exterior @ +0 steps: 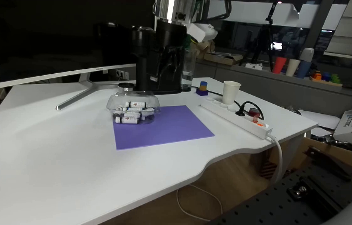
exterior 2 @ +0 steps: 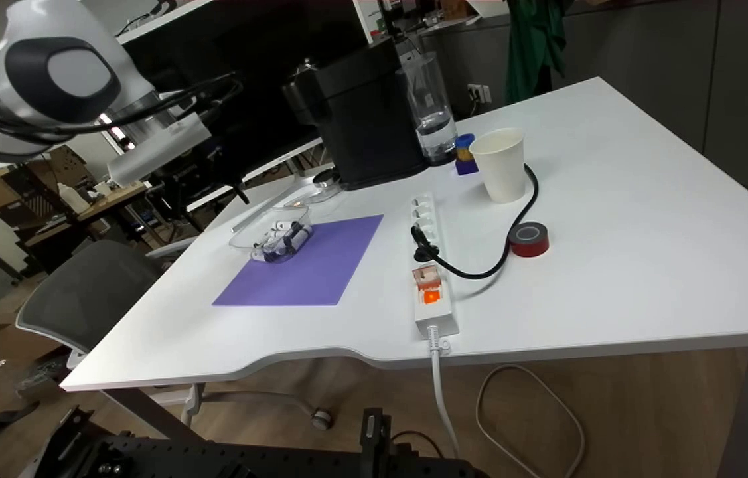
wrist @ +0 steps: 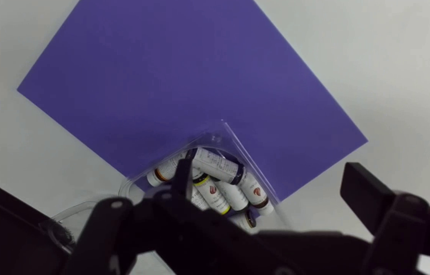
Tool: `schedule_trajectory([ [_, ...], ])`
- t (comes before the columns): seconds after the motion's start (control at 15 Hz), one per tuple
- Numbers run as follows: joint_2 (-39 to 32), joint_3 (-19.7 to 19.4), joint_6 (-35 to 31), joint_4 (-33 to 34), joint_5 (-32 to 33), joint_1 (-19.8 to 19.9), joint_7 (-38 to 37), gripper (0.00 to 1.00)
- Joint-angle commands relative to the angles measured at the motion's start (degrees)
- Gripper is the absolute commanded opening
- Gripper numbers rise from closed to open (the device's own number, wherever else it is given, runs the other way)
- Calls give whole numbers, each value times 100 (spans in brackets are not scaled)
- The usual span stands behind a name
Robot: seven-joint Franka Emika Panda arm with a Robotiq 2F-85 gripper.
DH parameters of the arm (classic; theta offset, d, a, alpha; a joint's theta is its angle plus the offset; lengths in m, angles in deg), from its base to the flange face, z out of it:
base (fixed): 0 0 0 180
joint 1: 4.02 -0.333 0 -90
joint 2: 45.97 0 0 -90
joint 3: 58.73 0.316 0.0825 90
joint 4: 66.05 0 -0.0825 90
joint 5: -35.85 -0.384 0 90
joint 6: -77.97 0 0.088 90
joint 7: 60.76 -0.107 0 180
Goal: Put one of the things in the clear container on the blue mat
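Fingers [wrist: 366,195] of your gripper [wrist: 274,186] stand wide apart with nothing gripped; in the wrist view one shows over the small bottles [wrist: 213,194], the other over the white tabletop [wrist: 401,76]. Your step looks like the pick, so shift until both bracket the topmost bottle [wrist: 216,164], lying across its neighbours. Their line runs nearly along it, so turning the wrist to close across its width should hold better. Narrow the spread before lowering, or a finger may catch the thin wall of the clear container [wrist: 216,138], which overlaps one corner of the blue mat [wrist: 199,68]. Lift straight, then lay the bottle flat on the uncovered blue. Mind the black machine [exterior 2: 370,123] beyond as you turn.
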Motion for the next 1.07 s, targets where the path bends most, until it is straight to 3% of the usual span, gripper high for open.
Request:
schedule_trajectory([
  [0.0,-1129,-7,-397,709,1346,115,-1277,100],
  [0.13,-1698,-134,-322,1176,1817,-42,-1951,100],
  [0.27,-2190,-131,-128,1680,1810,-124,-2373,100],
  [0.73,-3021,271,654,3160,1066,36,-2466,100],
  [1.0,-3245,-38,984,3722,1192,-155,-2827,100],
])
